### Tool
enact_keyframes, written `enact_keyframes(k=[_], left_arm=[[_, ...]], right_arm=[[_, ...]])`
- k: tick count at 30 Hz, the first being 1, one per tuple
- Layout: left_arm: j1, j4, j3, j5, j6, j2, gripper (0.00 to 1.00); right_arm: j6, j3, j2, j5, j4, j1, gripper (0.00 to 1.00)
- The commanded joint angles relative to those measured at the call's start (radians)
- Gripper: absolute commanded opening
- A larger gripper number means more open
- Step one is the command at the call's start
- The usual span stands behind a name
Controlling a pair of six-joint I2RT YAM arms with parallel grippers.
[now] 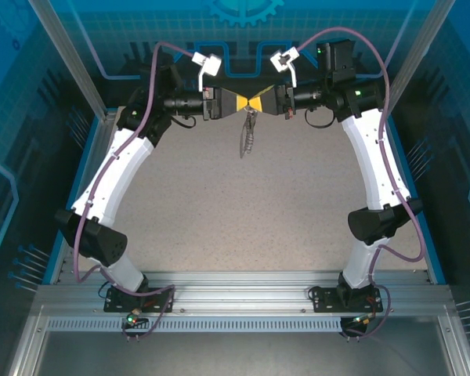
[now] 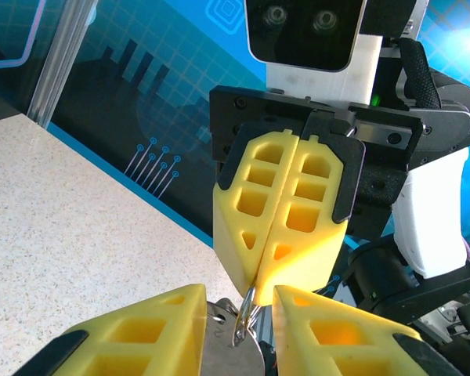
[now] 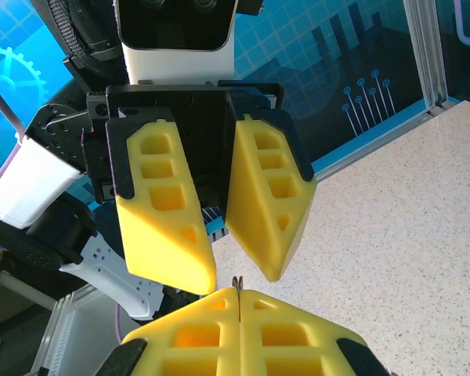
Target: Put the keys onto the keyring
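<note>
Both grippers meet tip to tip in the air above the far middle of the table. My right gripper (image 1: 263, 103) (image 3: 239, 292) is shut on a thin silvery metal ring (image 2: 247, 307) of the keyring, whose edge pokes out of its closed tips (image 3: 236, 280). The keyring's dark strap (image 1: 248, 139) hangs down below the grippers. My left gripper (image 1: 243, 103) (image 2: 239, 301) stands open, its yellow fingers either side of the ring. A flat silvery metal piece (image 2: 223, 345) lies between them against the left finger. I cannot tell whether it is one of the keys.
The speckled table (image 1: 243, 211) stretches beneath the arms, bordered by blue side rails (image 1: 78, 180) and an aluminium frame at the near edge (image 1: 235, 301). A blue patterned wall (image 2: 141, 117) rises just behind the grippers.
</note>
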Motion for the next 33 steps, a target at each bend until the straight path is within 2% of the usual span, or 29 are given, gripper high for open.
enact_keyframes(k=[1, 4, 11, 22, 26, 28, 31, 33], left_arm=[[-0.005, 0.012, 0.020, 0.035, 0.006, 0.001, 0.29], [-0.006, 0.017, 0.010, 0.038, 0.005, -0.002, 0.28], [-0.008, 0.039, -0.010, 0.052, -0.008, -0.010, 0.15], [-0.019, 0.083, -0.035, 0.083, -0.038, -0.014, 0.17], [-0.024, 0.093, -0.048, 0.083, -0.038, -0.017, 0.09], [-0.026, 0.097, -0.051, 0.080, -0.038, -0.017, 0.00], [-0.028, 0.109, -0.054, 0.065, -0.044, -0.017, 0.00], [-0.028, 0.131, -0.062, 0.037, -0.057, -0.022, 0.00]], right_arm=[[0.004, 0.040, 0.013, -0.015, 0.005, 0.009, 0.00], [0.005, 0.040, 0.016, -0.011, 0.010, 0.008, 0.00], [0.014, 0.040, 0.022, -0.011, 0.020, 0.008, 0.00], [0.033, 0.038, 0.029, -0.006, 0.044, 0.009, 0.00], [0.040, 0.038, 0.029, -0.007, 0.053, 0.009, 0.00], [0.043, 0.038, 0.030, -0.006, 0.056, 0.009, 0.00], [0.059, 0.038, 0.029, 0.001, 0.066, 0.006, 0.00], [0.084, 0.026, 0.020, 0.000, 0.087, -0.002, 0.11]])
